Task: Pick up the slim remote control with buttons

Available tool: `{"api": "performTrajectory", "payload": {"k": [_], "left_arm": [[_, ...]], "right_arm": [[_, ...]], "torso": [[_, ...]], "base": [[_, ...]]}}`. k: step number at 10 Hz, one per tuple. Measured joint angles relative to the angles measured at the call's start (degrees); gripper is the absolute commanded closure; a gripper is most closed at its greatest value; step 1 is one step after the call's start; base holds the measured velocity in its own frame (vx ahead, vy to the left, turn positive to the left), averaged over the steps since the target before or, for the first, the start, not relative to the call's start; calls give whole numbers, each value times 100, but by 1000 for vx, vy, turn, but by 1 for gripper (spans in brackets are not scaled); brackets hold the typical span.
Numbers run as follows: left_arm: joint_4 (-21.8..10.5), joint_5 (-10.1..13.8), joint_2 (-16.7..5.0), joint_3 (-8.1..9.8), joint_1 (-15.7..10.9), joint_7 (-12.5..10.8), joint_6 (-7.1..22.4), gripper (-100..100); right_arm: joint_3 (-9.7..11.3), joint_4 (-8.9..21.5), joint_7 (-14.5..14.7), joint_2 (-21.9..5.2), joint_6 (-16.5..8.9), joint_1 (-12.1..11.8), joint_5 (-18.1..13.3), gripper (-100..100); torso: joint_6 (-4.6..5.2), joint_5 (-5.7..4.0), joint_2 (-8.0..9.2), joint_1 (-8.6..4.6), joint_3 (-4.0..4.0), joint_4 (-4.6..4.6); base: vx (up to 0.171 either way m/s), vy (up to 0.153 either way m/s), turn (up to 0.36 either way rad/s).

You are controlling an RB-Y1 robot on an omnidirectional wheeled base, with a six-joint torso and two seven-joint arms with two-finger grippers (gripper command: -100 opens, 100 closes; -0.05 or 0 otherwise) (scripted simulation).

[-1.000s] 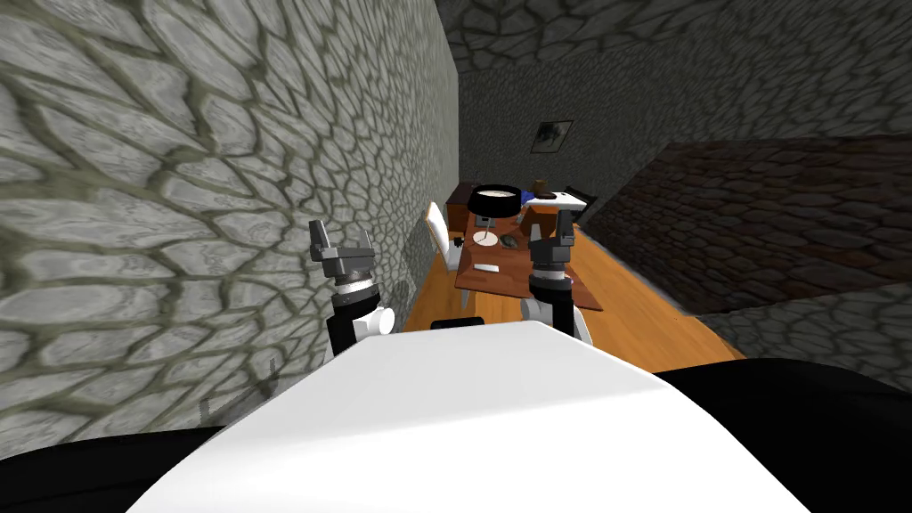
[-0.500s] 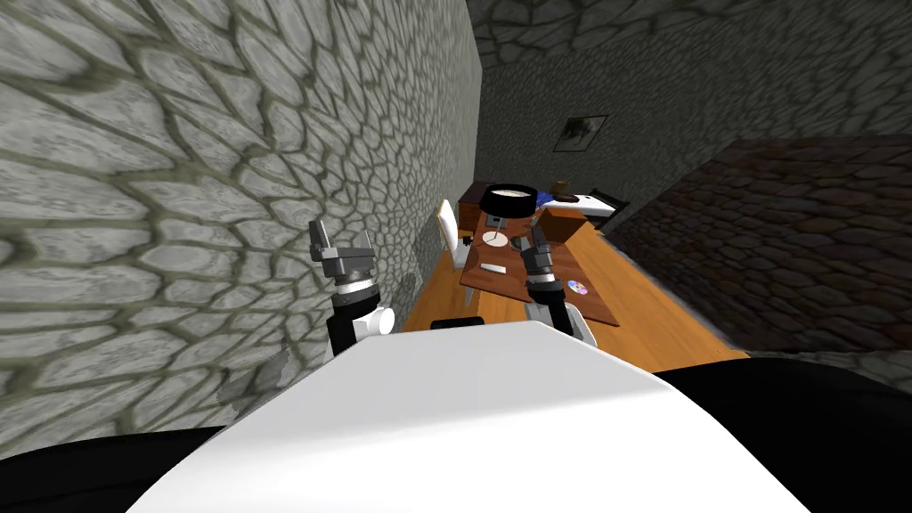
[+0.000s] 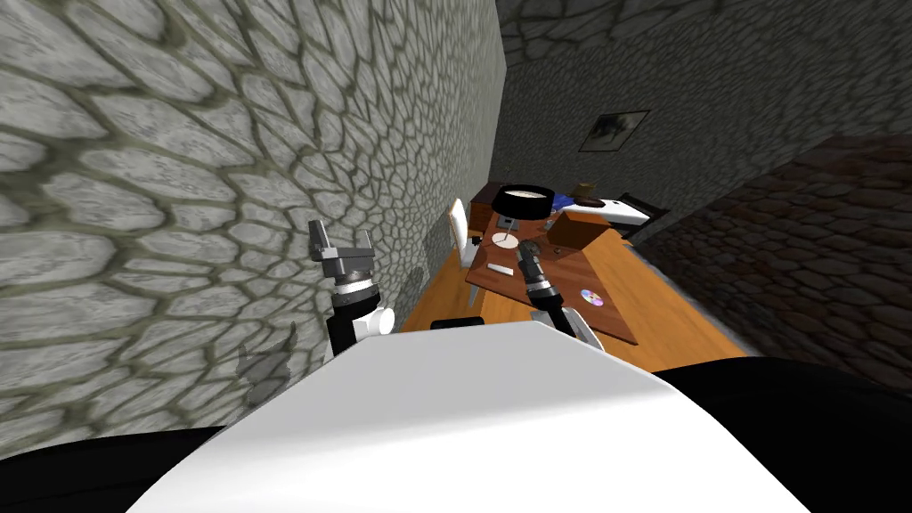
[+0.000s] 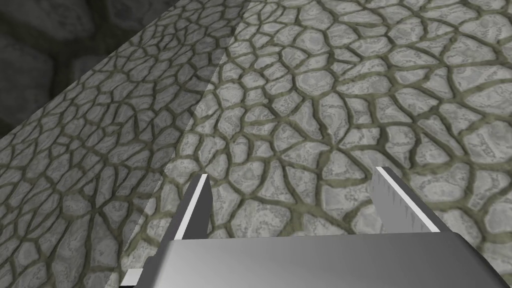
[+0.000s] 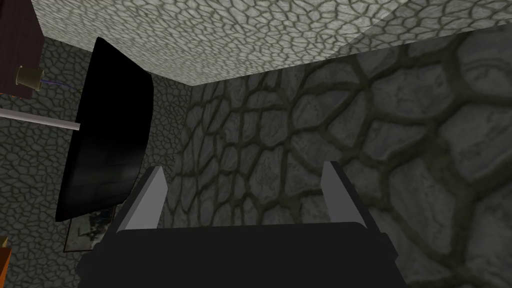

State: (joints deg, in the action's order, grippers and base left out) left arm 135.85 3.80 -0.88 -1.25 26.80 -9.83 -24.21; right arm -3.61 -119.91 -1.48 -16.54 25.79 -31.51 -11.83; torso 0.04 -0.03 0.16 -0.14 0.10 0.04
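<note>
The left gripper (image 3: 341, 240) is held up well left of the table (image 3: 570, 267), close to the stone wall (image 3: 178, 178). Its two fingers stand wide apart with nothing between them. A white chair (image 3: 460, 233) sits at the table's left edge. The remote (image 3: 500, 270), a slim pale bar, lies flat on the table near that left edge, close to the chair. The right gripper (image 3: 527, 254) is over the table, just right of the remote and apart from it, its fingers spread wide and holding nothing. A shiny disc (image 3: 592, 297) lies on the table's near right part. A lamp (image 3: 524, 203) with a black shade and a brown box (image 3: 574, 230) stand at the table's far end.
</note>
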Motion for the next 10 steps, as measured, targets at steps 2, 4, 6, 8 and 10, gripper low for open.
{"api": "performTrajectory", "payload": {"k": [2,4,6,8,10], "left_arm": [[0,0,0,0,0,0,0,0],[0,0,0,0,0,0,0,0],[0,0,0,0,0,0,0,0],[0,0,0,0,0,0,0,0],[0,0,0,0,1,0,0,0]], "right_arm": [[31,186,81,-241,-43,-110,-117,-100],[11,510,119,-504,-18,-134,-206,-100],[77,836,229,-690,-14,-168,-347,-100],[92,1115,290,-951,-28,-229,-455,-100],[100,1399,344,-1208,1,-337,-562,-100]], "torso": [[-1,2,-5,5,-2,-1],[0,2,-7,8,-4,-2],[1,1,-8,4,-5,-2],[0,1,-12,4,-7,-2],[2,2,-14,7,-8,-3]], "base": [[-36,3,189],[-34,6,210],[-26,-4,172],[-18,6,226],[-12,9,160]]}}
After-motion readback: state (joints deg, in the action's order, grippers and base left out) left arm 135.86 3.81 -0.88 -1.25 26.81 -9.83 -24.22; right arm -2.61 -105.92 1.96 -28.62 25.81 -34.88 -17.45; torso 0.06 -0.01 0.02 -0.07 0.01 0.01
